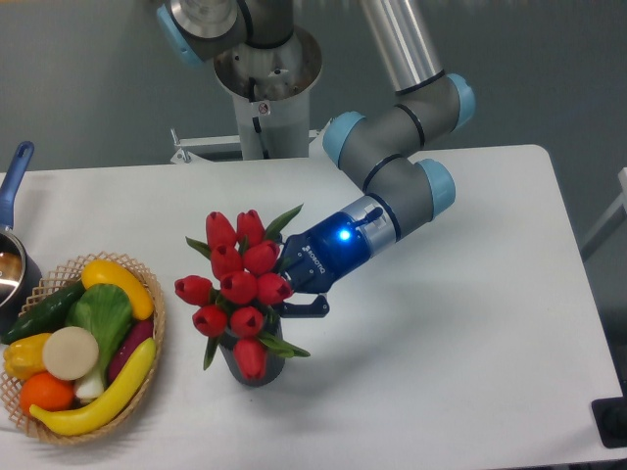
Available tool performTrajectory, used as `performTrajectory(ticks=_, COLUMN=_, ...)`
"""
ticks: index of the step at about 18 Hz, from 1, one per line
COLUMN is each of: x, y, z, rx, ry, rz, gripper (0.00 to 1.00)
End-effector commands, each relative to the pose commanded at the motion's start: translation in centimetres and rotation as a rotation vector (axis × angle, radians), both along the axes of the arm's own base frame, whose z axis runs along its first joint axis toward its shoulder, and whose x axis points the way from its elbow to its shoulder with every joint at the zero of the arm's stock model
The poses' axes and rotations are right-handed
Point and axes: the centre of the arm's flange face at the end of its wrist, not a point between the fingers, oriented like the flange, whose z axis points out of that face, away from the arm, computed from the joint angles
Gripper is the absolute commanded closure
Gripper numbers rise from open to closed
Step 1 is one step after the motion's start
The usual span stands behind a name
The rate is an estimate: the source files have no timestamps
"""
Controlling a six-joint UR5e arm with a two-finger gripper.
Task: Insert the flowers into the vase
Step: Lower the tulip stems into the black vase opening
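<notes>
The gripper (286, 294) reaches in from the right on a steeply tilted wrist, its black fingers buried behind the tulip heads. One lower finger (306, 309) shows beside the bunch, but the other is hidden, so I cannot tell whether the jaws are clamped on the stems or parted. A blue light glows on the blue wrist collar (338, 245), and a line of small white lettering runs along the collar near the gripper; it reads ROBOTIQ.

The flowers (240, 288) are a tight bunch of red tulip buds with a few pointed green leaves, standing over the vase (255, 362). The lowest bud hangs in front of the vase mouth, and only the dark grey ribbed lower body of the vase shows below the blooms. The stems are hidden, so how deep they sit cannot be seen.

Left of the vase, on the white table (441, 372), a woven basket (147, 387) holds a banana, a yellow pepper, a cucumber, an aubergine, a leafy green, an orange fruit and a pale round slice. At the far left edge a pot with a blue handle (14, 176) is partly in view.
</notes>
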Motion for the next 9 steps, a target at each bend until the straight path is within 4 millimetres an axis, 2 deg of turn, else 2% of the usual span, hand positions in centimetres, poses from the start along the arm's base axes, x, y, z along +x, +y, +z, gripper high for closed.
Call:
performTrajectory(ticks=4, x=0.6, y=-0.3, z=-2.0, rx=0.026, ry=0.045, rz=0.002, gripper=0.75)
performTrajectory(ticks=9, x=0.8, y=-0.4, z=-2.5, rx=0.009, ry=0.052, rz=0.0, gripper=0.74)
